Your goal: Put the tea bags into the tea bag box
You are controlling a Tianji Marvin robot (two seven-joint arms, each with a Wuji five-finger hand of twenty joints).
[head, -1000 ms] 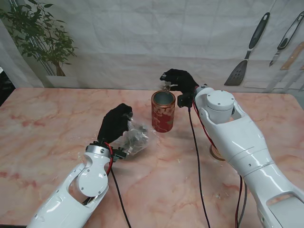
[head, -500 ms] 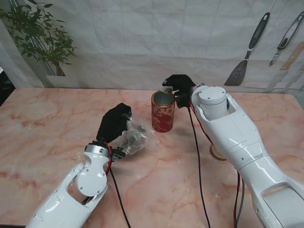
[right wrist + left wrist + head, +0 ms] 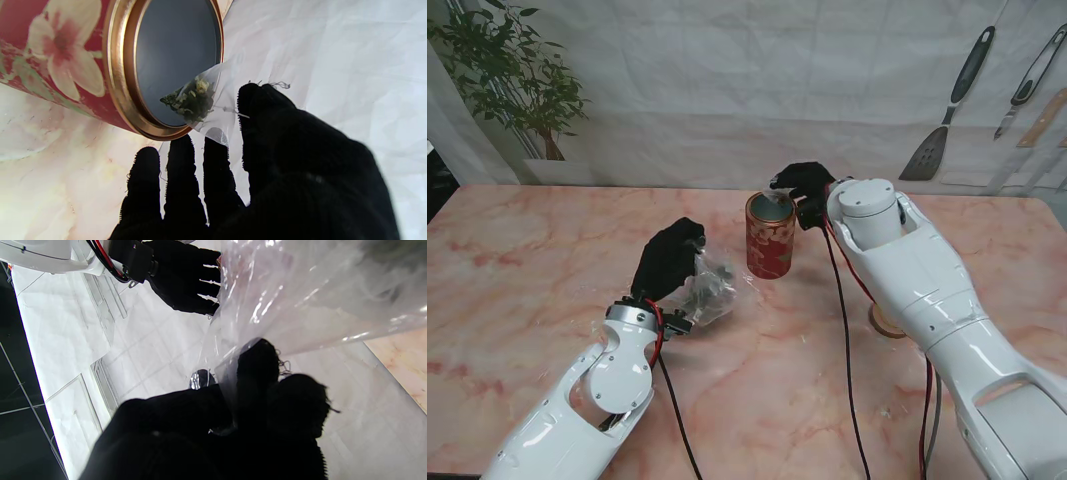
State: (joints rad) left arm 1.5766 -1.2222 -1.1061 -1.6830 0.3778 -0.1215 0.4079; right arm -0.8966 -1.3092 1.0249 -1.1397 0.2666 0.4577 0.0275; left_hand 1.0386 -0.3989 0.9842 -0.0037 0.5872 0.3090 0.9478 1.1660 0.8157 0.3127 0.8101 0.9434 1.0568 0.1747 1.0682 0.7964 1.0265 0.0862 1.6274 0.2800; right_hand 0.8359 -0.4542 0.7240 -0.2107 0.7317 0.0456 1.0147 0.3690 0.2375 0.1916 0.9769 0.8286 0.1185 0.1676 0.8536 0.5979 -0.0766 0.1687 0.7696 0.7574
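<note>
The bench (image 3: 517, 260) is pink marbled stone, and both white arms reach in over its near edge. The right arm (image 3: 927, 300) stretches toward the middle of the far edge, the left arm (image 3: 602, 385) lies toward the near left corner.

The tea bag box (image 3: 770, 235) is a red round tin with a flower print and a gold rim; it stands upright and open a little short of the far edge, about midway along it. A crumpled clear plastic bag (image 3: 709, 288) lies on the bench just left of the tin and nearer to me. The left hand (image 3: 670, 258), black-gloved, is clenched on the plastic bag; the left wrist view shows the film pinched between its fingers (image 3: 258, 363).

The right hand (image 3: 804, 186) is at the far right side of the tin's rim. In the right wrist view it grasps a tea bag (image 3: 200, 100), a gauzy white pouch with green leaves inside, pinched between thumb and fingers. The pouch hangs at the mouth of the tin, its leafy corner just inside the rim.
</note>
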